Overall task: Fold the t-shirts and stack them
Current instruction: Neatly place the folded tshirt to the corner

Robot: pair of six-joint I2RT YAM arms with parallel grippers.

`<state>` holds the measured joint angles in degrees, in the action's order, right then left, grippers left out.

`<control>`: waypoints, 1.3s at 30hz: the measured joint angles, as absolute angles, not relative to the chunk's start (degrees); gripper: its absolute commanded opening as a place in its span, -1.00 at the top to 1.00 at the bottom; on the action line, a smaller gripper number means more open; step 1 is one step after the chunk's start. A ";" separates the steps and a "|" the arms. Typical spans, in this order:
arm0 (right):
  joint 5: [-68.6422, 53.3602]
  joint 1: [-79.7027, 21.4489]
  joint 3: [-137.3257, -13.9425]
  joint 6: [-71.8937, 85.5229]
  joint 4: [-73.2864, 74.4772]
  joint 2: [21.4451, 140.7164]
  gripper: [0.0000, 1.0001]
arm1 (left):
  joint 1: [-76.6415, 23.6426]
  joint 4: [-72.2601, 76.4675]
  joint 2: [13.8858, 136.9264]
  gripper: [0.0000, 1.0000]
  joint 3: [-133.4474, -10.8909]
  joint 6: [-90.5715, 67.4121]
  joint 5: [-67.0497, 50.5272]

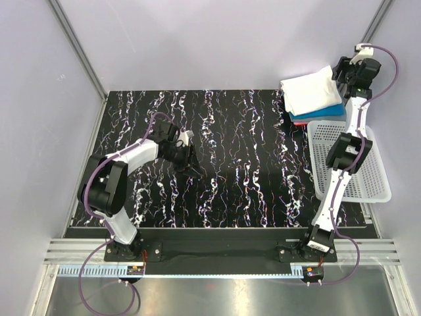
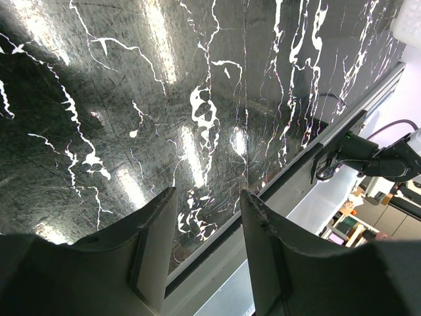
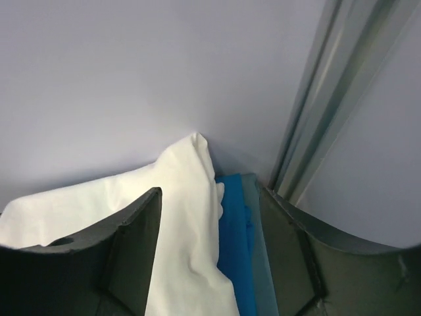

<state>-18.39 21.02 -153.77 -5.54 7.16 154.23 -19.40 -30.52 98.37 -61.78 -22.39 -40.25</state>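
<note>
Several folded t-shirts lie stacked in the table's back right corner: a white one [image 1: 309, 92] on top of a bright blue one [image 1: 322, 113] and others. My right gripper [image 1: 339, 71] hovers at the stack's right edge. In the right wrist view its jaws [image 3: 210, 197] stand open, with the white cloth [image 3: 177, 217] and the blue cloth [image 3: 233, 250] lying loosely between the fingers, not pinched. My left gripper [image 1: 184, 148] is over the left-middle of the table, far from the stack. The left wrist view shows it [image 2: 207, 197] open and empty above the marbled surface.
A white lattice basket [image 1: 375, 164] sits at the right edge, just in front of the stack, with the right arm reaching over it. Grey walls and a metal corner post [image 3: 329, 99] close in behind the stack. The black marbled table [image 1: 250, 164] spreads between the arms.
</note>
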 measured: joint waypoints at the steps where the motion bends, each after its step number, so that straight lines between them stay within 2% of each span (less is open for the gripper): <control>1: -17.45 21.02 -153.29 -4.99 6.74 153.88 -0.43 | -19.40 -30.52 98.37 0.03 -61.78 -22.41 -40.25; 11: -7.42 21.06 -139.11 8.88 14.35 143.44 -0.44 | -19.40 -30.46 96.86 0.02 -61.78 -22.44 -40.32; 18: -0.54 21.06 -127.96 24.08 16.36 136.97 -0.37 | -19.40 -29.89 92.66 0.02 -61.78 -22.50 -41.41; 28: 4.38 20.73 -115.77 37.43 12.64 134.63 -0.30 | -19.40 -29.41 91.15 0.02 -61.71 -23.03 -42.87; 34: 6.37 20.62 -114.06 40.16 9.63 134.63 -0.28 | -19.40 -28.95 91.13 0.02 -61.65 -23.24 -43.18; 39: 6.68 20.60 -113.84 41.25 7.33 134.63 -0.07 | -19.40 -28.82 91.13 0.02 -61.65 -23.55 -43.29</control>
<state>6.68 20.60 -113.84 41.25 7.33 134.63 -19.40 -28.82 91.13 -61.65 -23.55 -43.29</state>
